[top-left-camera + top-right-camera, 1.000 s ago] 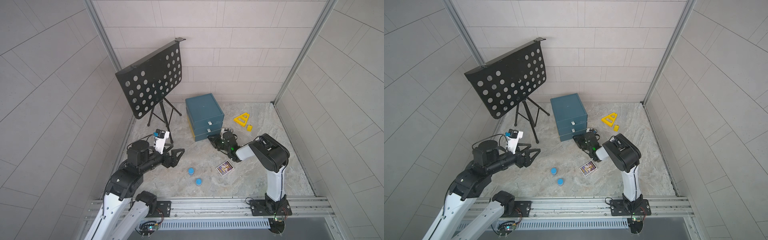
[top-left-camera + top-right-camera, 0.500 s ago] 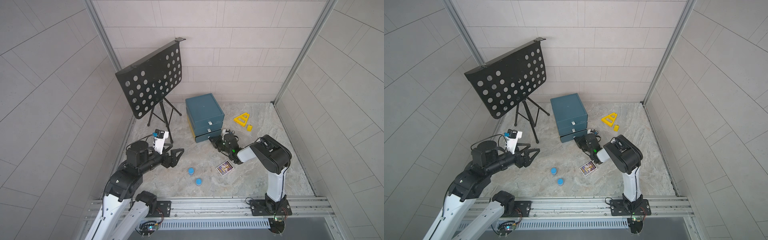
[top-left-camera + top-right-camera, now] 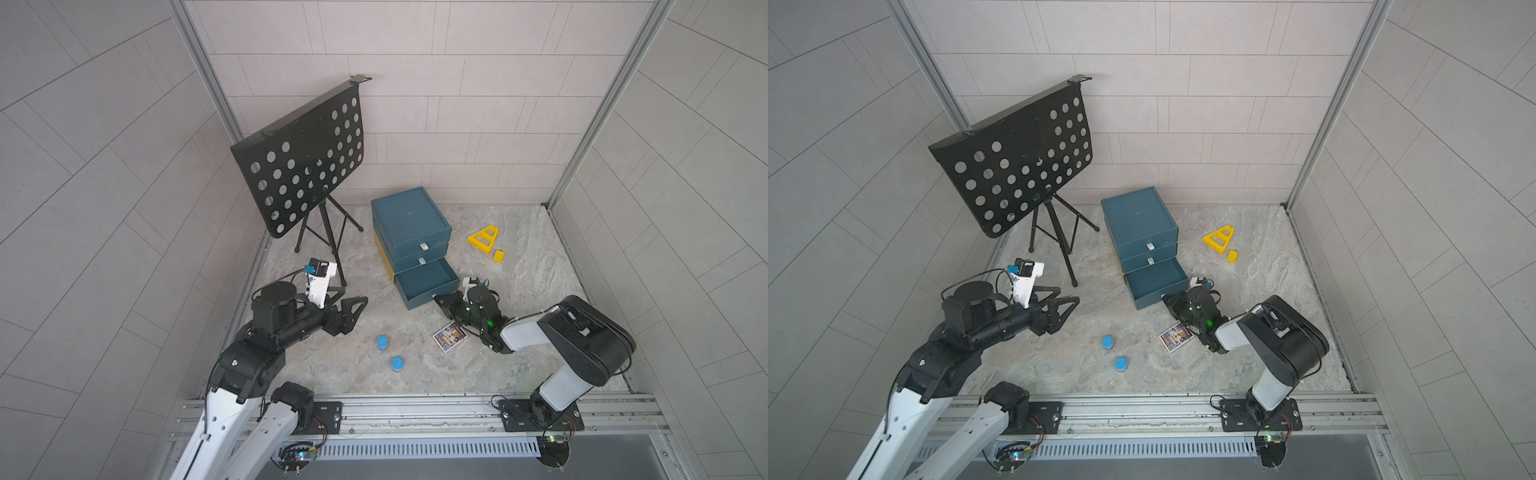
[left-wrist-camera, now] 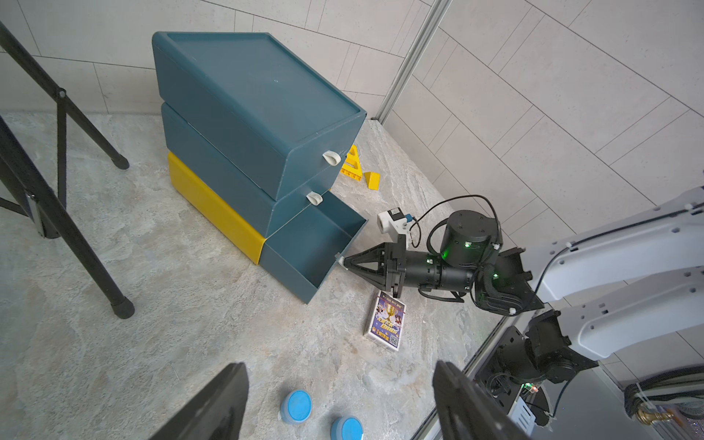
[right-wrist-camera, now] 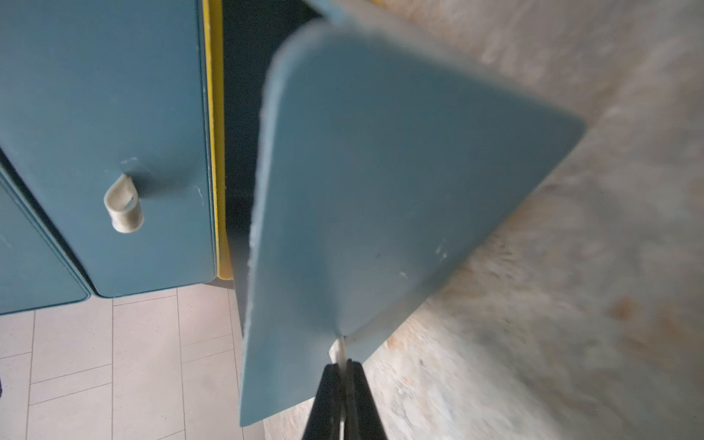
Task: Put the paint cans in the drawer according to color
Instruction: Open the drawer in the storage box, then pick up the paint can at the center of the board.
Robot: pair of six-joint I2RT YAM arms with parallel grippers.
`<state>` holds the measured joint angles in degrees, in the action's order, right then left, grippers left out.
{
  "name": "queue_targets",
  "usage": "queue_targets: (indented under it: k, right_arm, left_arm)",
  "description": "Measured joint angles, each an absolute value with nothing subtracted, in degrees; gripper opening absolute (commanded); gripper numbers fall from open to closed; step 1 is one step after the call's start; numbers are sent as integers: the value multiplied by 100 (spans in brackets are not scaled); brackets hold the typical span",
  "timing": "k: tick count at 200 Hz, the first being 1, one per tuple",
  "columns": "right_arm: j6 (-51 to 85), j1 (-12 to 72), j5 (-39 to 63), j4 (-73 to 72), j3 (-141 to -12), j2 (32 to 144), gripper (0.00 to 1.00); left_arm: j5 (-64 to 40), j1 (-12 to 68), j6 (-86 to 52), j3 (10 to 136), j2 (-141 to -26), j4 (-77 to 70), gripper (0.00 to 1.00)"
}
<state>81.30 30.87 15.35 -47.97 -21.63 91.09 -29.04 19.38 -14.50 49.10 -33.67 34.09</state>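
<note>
We see a blue paint can [image 3: 382, 342] and a second blue paint can [image 3: 397, 363] on the floor [image 3: 528, 299], near each other, outside the pulled-out bottom drawer [image 3: 424, 279]. The right gripper [image 3: 436, 298] pinches its handle [image 5: 341, 348]; the left gripper [image 3: 354, 314] has fingers spread.

Drawer unit [image 3: 409, 216]: teal-blue; bottom casing [image 4: 213, 205] yellow; open drawer's handle [image 5: 341, 344] off-white. Two paint cans [image 3: 382, 342] [image 3: 397, 363], lower centre: blue tops. Triangular frame [image 3: 483, 239], small block [image 3: 498, 255]: yellow. Perforated stand [image 3: 303, 158]: black. Card [image 3: 449, 336]: purple, printed. Floor [image 3: 540, 291]: mottled grey-beige.
</note>
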Motion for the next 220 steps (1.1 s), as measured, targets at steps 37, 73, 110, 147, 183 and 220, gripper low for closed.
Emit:
queue_targets:
  k: [37, 73, 110, 147, 183, 220]
  right_arm:
    - [7926, 3087, 1505, -4042, -1977, 8272, 0]
    - [7826, 3103, 1518, -3586, -1977, 8106, 0]
    - [7822, 3103, 1562, -3496, -1977, 8219, 30]
    - [7367, 3116, 1459, -2792, -2117, 8007, 56]
    - [6322, 3531, 548, -849, -2569, 6554, 51]
    - [4989, 5133, -991, 854, -3623, 6003, 48]
  left_arm:
    - [-2902, 1935, -1450, 4910, -3367, 3411, 84]
    - [-2902, 1935, -1450, 4910, -3361, 3409, 84]
    - [-2891, 1935, -1450, 4910, -3341, 3409, 84]
    - [-2884, 1935, -1452, 4910, -3341, 3409, 84]
    - [-2818, 1935, -1452, 4910, -3339, 3411, 84]
    - [-2578, 1911, -1452, 4910, -3330, 3437, 85]
